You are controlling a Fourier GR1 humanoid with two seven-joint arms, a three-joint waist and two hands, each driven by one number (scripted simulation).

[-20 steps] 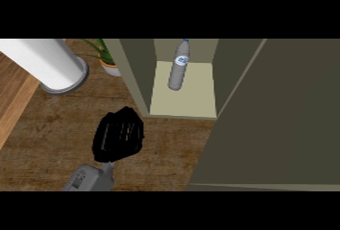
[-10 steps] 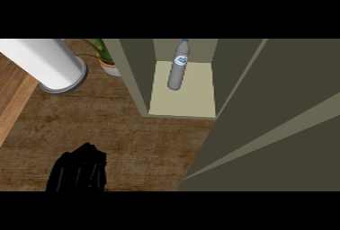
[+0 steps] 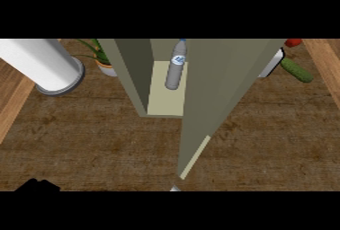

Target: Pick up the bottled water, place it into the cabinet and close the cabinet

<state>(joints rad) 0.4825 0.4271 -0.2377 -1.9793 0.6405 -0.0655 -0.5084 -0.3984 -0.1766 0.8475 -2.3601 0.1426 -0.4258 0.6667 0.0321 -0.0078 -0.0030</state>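
Note:
The bottled water (image 3: 175, 67), grey with a blue-and-white label, stands on the pale shelf inside the olive cabinet (image 3: 135, 72). The cabinet door (image 3: 219, 103) is swung partway across the opening and hides the shelf's right part; the bottle's right side lies along the door's edge. Only a black tip of my left hand (image 3: 36, 185) shows at the lower left edge, far from the cabinet and holding nothing I can see. My right hand does not show; a small grey sliver (image 3: 175, 188) peeks out below the door's lower corner.
A large white cylinder (image 3: 40, 63) stands at the back left, with a potted plant (image 3: 100, 58) beside the cabinet. Right of the door lie a green cucumber (image 3: 295, 69), a red item (image 3: 292, 42) and a white object (image 3: 271, 67). Brown wooden counter (image 3: 86, 134) spreads in front.
The door has swung leftward across the opening, now covering much of it. My left hand has drawn back toward the lower left edge. The bottle has stayed on the shelf.

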